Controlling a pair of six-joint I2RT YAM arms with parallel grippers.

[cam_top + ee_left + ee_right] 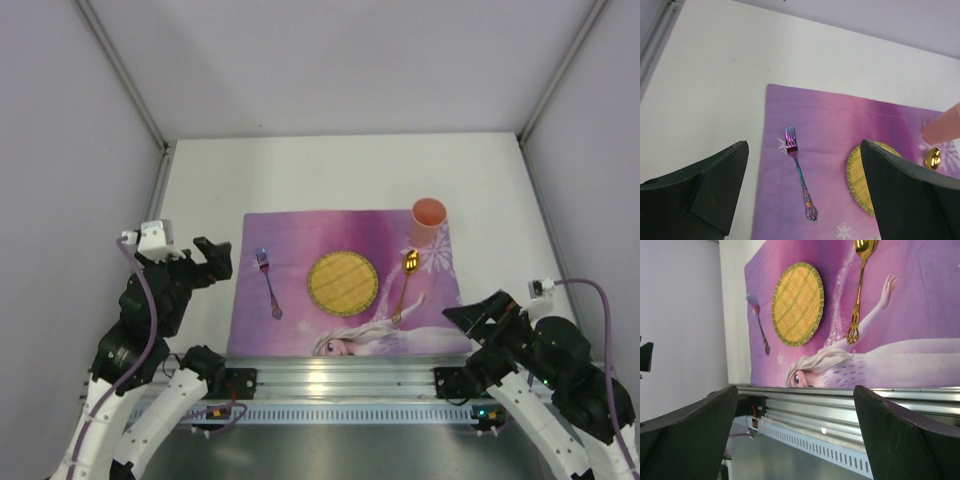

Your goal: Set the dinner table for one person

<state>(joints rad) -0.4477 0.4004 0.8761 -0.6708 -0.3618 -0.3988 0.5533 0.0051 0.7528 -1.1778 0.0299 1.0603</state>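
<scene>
Counter (pixel 330 170) is what I am setting: a plain white matte top filling the middle of the top view, with a silver rail (pixel 340 375) along its lower edge. I judge it stiff, heavy and fixed, so it offers me nothing to take hold of. It is only a surface to set things on.

A purple mat (pixel 300 230) lies flat at centre frame, its lower edge just beside the rail. It looks soft and thin, and would likely slide or wrinkle on the smooth top if I dragged anything across it. On the mat, a round yellow woven plate (pixel 342 281) sits in the middle, a fork (pixel 269 283) lies to its left and a gold spoon (pixel 405 285) to its right. A pink cup (pixel 428 220) stands upright at the mat's upper right corner.

The fork and spoon are thin, hard and lie low, so I would take them across the handle. The cup seems light and easy to tip, so I would hold it by its wall.

My left gripper (pixel 222 258) is at the left of the frame, over bare counter just beside the mat's left edge. Its jaws are spread wide and hold nothing. My right gripper (pixel 468 312) is at lower right, near the mat's lower right corner, also wide open and empty.

To my eye the place looks fully laid.
</scene>
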